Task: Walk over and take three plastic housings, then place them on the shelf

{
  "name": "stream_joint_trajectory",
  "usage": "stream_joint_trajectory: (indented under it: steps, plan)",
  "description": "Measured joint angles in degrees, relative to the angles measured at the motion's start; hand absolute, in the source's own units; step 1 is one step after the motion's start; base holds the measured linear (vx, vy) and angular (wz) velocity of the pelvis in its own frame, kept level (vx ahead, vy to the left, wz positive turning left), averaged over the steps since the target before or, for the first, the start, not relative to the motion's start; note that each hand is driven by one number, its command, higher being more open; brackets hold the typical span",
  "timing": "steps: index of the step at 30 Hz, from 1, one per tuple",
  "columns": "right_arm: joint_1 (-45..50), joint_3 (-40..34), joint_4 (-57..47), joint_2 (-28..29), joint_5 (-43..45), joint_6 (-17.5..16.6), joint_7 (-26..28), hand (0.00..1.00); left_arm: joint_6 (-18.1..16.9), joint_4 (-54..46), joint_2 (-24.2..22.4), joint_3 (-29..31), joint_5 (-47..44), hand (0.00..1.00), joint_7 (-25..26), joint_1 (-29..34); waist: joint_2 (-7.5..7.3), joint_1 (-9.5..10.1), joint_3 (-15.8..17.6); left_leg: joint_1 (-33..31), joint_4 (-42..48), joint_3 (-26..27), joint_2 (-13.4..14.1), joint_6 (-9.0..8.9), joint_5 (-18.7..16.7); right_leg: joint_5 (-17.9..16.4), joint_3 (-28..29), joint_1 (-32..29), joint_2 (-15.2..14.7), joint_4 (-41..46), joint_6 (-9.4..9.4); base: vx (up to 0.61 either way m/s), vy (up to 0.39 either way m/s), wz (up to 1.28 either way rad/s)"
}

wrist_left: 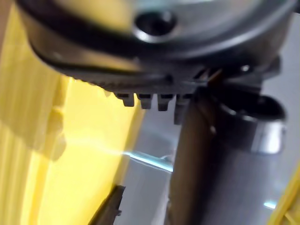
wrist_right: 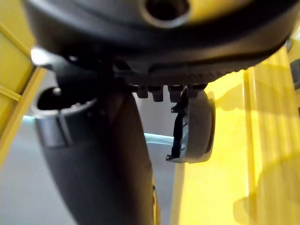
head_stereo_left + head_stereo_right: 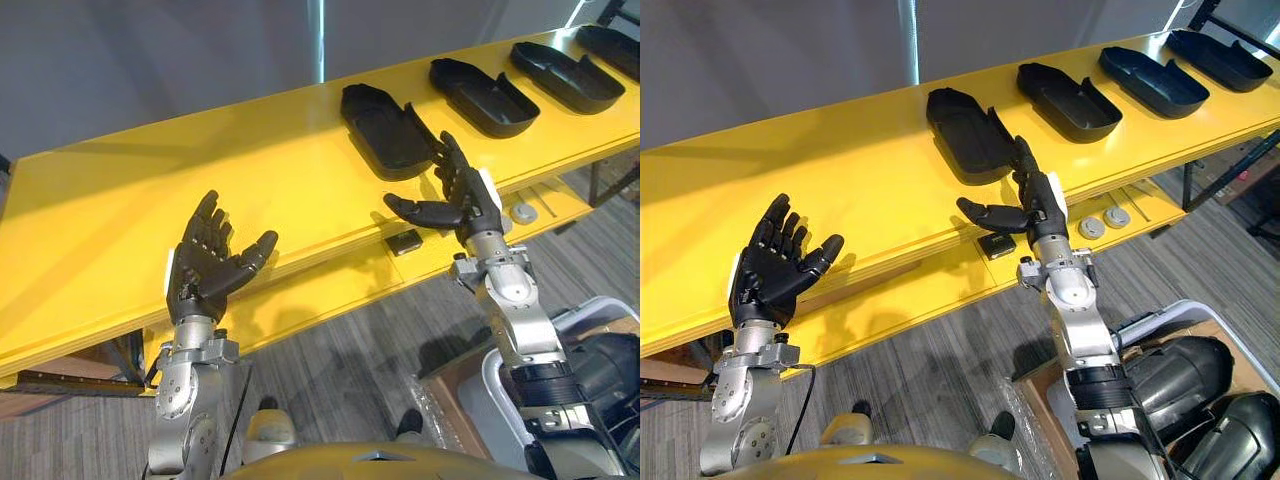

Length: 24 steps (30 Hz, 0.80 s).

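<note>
right hand (image 3: 466, 198) open, fingers straight, thumb out sideways, holds nothing; fingertips just beside near end of nearest housing (image 3: 380, 130), contact unclear. left hand (image 3: 205, 265) open, palm up, empty, at worktop (image 3: 200, 170) front edge. three more housings (image 3: 482, 95) in a row further right on worktop.

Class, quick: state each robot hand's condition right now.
Left hand: open, holding nothing.
Right hand: open, holding nothing, fingers straight by the nearest housing.
</note>
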Motion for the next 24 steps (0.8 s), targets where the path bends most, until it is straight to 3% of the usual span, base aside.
stream_joint_trajectory:
  steps: [15,24]
  plan:
    - [-0.52,-0.05,0.91,0.20,-0.04,0.00,1.06,1.00,-1.17,-3.30,1.40,0.67,-0.01,1.00,-0.70,-0.43,-1.93,0.56,0.21,-1.23,0.87,-0.82,0.01,0.03,-0.19,-0.01,-0.65,-0.23,-0.02,0.17,-0.01,0.00,0.007,0.02]
    - [-8.18,0.22,11.47,0.32,0.42,0.00,-2.38,1.00,-1.06,-3.30,1.41,0.88,0.00,1.00,-0.79,-0.55,-2.00,0.88,0.21,-3.00,1.78,-2.62,-0.09,0.08,-0.07,-0.02,-2.31,-0.25,-0.03,0.18,-0.01,-0.01,0.019,0.08]
